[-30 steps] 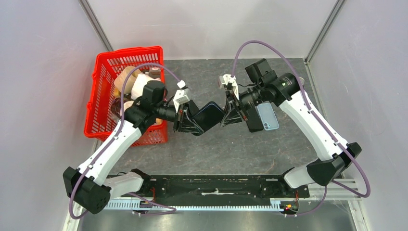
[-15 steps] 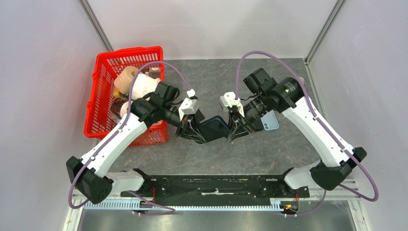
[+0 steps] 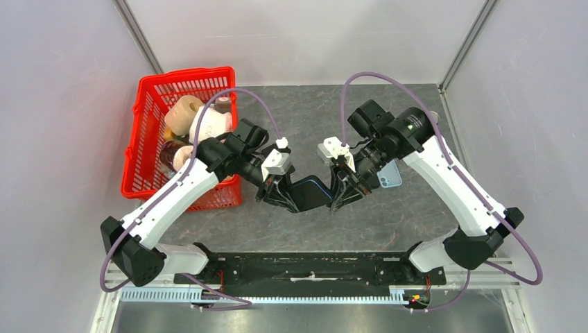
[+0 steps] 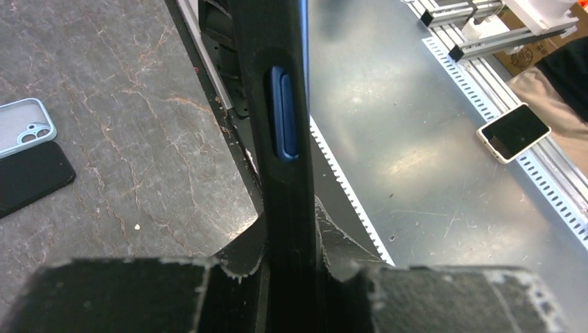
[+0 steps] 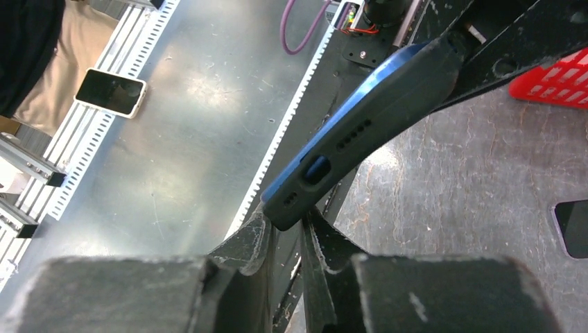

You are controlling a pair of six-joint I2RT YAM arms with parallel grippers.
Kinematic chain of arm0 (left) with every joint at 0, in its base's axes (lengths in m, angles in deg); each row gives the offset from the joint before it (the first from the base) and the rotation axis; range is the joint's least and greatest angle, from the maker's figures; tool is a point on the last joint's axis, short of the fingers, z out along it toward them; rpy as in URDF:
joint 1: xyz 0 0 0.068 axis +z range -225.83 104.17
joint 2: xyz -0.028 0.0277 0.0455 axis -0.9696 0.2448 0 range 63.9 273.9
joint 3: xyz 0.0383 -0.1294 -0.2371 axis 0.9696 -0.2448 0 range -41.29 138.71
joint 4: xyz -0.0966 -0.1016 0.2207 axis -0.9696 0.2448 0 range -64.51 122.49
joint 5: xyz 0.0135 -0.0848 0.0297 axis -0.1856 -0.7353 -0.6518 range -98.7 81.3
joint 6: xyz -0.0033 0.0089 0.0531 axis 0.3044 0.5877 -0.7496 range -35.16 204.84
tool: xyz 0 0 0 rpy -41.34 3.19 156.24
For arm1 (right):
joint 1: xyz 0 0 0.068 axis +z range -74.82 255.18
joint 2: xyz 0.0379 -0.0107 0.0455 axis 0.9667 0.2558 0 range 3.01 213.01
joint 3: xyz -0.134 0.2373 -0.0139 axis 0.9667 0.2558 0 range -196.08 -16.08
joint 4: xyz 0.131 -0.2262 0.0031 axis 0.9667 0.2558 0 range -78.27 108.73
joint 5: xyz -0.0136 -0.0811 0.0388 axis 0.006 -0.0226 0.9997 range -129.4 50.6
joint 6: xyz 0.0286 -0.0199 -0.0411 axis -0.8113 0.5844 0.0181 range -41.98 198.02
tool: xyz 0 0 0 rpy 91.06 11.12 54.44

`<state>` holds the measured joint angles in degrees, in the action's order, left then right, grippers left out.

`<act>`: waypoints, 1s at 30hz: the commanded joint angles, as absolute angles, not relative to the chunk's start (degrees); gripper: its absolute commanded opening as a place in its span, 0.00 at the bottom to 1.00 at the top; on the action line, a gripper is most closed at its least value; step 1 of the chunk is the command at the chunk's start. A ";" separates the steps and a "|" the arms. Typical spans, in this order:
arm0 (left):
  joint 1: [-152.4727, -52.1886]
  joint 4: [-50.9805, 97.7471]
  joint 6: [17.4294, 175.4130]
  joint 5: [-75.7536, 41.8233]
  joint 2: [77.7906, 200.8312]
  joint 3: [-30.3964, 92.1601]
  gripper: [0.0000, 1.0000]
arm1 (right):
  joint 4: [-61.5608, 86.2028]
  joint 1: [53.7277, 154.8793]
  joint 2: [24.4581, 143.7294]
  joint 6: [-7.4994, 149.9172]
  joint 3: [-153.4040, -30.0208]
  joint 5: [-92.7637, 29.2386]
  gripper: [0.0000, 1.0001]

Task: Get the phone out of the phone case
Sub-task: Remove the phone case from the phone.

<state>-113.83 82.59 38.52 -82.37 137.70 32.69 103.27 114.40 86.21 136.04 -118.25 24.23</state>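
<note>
The left jaws are clamping one long edge of the dark blue cased phone [image 3: 310,193], the right jaws its bottom end, at frame centre over the grey tabletop [image 3: 298,111].

A robotics lab cell: plain white panels [image 3: 62,104] wall in the stone-look table [image 3: 291,104] around the left gripper [image 3: 283,196], with slotted aluminium rail [image 3: 319,300] and a steel bench [image 4: 416,139] on its arm-base side.

High overhead, close wrist views, phone [image 3: 310,193] shared
</note>
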 commanded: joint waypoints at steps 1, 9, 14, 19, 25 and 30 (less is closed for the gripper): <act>-118.93 84.14 30.59 -82.05 138.26 34.48 0.02 | 96.46 113.89 88.35 137.26 -121.11 29.70 0.00; -119.42 85.36 29.44 -76.07 137.06 34.66 0.02 | 87.91 113.55 88.15 124.57 -119.00 23.12 0.00; -119.41 83.73 31.62 -73.66 135.97 33.86 0.02 | 84.55 112.56 86.79 119.17 -117.17 18.61 0.00; -117.23 79.42 37.59 -72.97 134.27 33.70 0.02 | 85.32 111.25 83.82 119.08 -113.62 11.35 0.10; -114.81 72.63 46.27 -73.04 133.49 33.35 0.02 | 83.94 111.14 78.43 116.77 -109.25 6.63 0.59; -113.71 66.31 53.86 -72.78 133.09 32.31 0.02 | 82.09 111.12 76.89 114.29 -108.45 7.88 0.63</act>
